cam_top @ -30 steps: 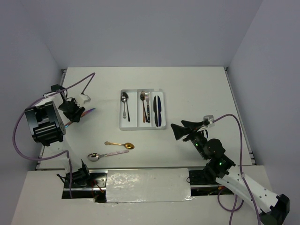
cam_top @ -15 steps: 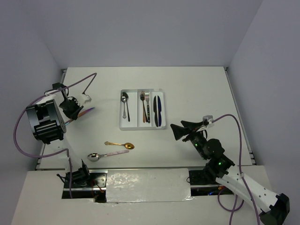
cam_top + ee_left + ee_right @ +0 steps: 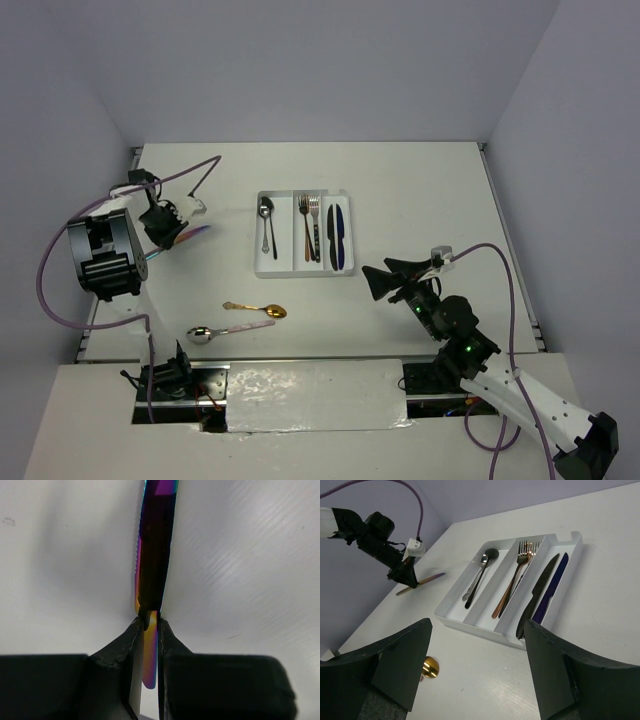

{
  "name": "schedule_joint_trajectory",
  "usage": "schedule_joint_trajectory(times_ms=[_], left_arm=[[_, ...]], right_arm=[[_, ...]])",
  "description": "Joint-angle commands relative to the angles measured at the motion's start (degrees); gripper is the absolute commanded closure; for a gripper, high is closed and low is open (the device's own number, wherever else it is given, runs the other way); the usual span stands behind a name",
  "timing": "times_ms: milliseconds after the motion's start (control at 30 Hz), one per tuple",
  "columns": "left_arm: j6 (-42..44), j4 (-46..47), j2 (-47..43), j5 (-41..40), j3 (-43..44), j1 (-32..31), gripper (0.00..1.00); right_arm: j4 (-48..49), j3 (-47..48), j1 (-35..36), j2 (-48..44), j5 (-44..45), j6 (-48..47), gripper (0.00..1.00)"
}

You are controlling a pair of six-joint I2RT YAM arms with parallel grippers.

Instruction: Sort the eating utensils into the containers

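Bright, even, diffuse light from overhead in the top view, with the table (image 3: 420, 200) near white, only faint soft shadows under the arms, and glare on the glossy strip (image 3: 315, 395) at the near edge. From the left wrist, sharp on the table grain but slightly soft on the close knife (image 3: 155, 555), a vague grey shadow to its left, left fingers (image 3: 117, 652) nearly black with little detail. From the right wrist, crisp on the tray (image 3: 470, 624), dark and blurred on the near right fingers (image 3: 400, 665), a glint on the gold spoon (image 3: 430, 667).
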Motion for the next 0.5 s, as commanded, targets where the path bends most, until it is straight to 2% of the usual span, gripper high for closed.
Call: schedule_joint_trajectory(times_ms=[0, 200, 467], left_arm=[[-2.51, 2.11, -1.93, 8.42, -1.61, -0.91, 1.0], [-7.26, 1.42, -6.95, 18.88, 1.1, -1.09, 1.0], [-10.6, 1.06, -9.24, 22.92, 1.81, -1.17, 1.0]], right_arm=[[2.12, 0.37, 0.11, 0.25, -0.01, -0.29, 0.18], [1.51, 0.72, 0.02, 0.77, 1.22, -0.21, 0.18], [2.03, 0.54, 0.19, 1.22, 0.17, -0.03, 0.18]])
